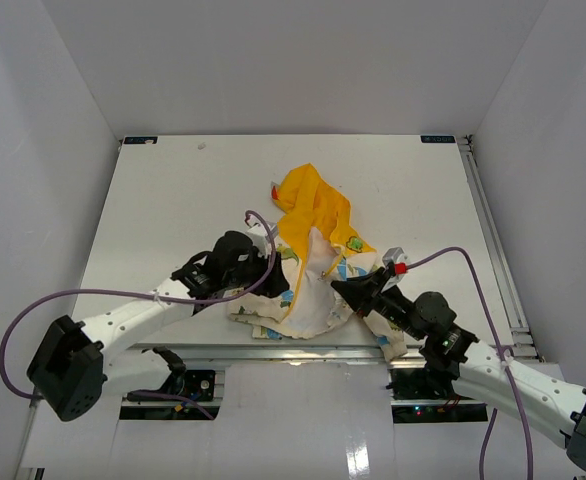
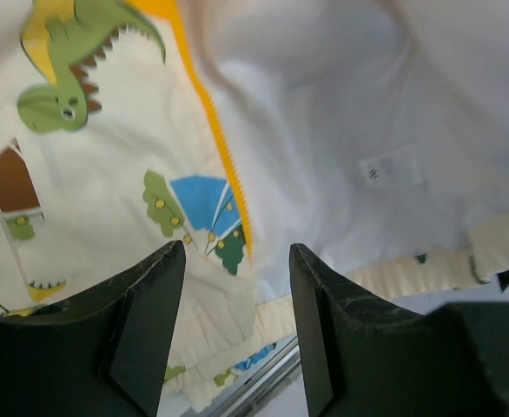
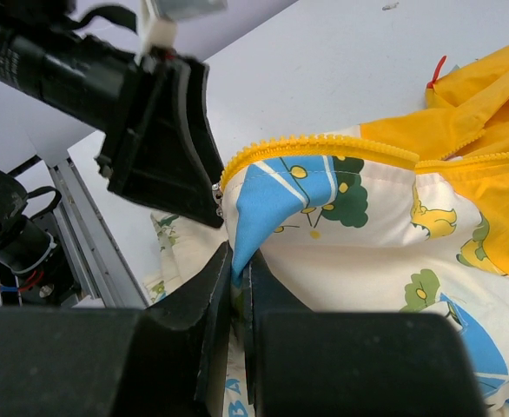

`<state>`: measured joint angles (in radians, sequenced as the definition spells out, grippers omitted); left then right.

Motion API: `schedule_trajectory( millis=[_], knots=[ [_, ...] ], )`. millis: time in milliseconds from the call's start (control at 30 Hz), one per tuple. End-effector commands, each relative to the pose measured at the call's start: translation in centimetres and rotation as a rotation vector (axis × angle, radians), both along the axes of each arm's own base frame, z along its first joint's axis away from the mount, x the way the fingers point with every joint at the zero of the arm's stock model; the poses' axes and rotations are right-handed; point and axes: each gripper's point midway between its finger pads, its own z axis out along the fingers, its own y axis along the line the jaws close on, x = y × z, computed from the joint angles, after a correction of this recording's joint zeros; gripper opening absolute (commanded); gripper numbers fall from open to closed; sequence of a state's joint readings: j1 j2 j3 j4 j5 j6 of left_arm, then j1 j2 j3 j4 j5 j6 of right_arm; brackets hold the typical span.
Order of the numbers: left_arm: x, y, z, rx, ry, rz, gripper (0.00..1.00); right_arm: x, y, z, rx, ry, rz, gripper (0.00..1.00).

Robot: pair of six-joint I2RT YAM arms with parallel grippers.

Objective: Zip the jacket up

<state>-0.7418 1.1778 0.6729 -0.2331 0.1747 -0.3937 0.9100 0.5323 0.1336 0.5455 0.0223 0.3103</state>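
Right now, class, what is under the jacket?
Only the white table shows around the jacket, which lies crumpled on it. Whatever sits beneath the folds is covered and cannot be seen.

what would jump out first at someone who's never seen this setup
The crumpled cream jacket with its bright yellow-orange hood stands out at the middle of the white table. The right claw is pinched shut on a fold of the jacket just below the yellow zipper teeth. The left claw hangs open over the dinosaur-print fabric.
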Motion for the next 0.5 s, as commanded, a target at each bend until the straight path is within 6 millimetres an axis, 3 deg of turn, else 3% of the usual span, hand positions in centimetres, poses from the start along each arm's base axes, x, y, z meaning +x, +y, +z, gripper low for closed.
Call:
schedule_trajectory(
  millis=[0, 100, 333, 467],
  knots=[
    [-1.7, -0.1, -2.8, 0.136, 0.096, -0.074, 0.62, -0.2, -0.1, 1.3, 0.037, -0.028, 0.009, 0.08],
    [-2.5, -0.8, -4.3, 0.205, 0.114, -0.112, 0.63, -0.3, -0.2, 1.4, 0.045, -0.032, 0.009, 0.08],
    [-3.2, -2.1, -4.8, 0.255, 0.103, -0.169, 0.65, -0.3, -0.3, 1.0, 0.039, -0.026, 0.004, 0.08],
    [-3.3, -1.9, -5.1, 0.281, 0.106, -0.160, 0.60, -0.3, -0.3, 1.1, 0.041, -0.030, 0.003, 0.08]
  ],
)
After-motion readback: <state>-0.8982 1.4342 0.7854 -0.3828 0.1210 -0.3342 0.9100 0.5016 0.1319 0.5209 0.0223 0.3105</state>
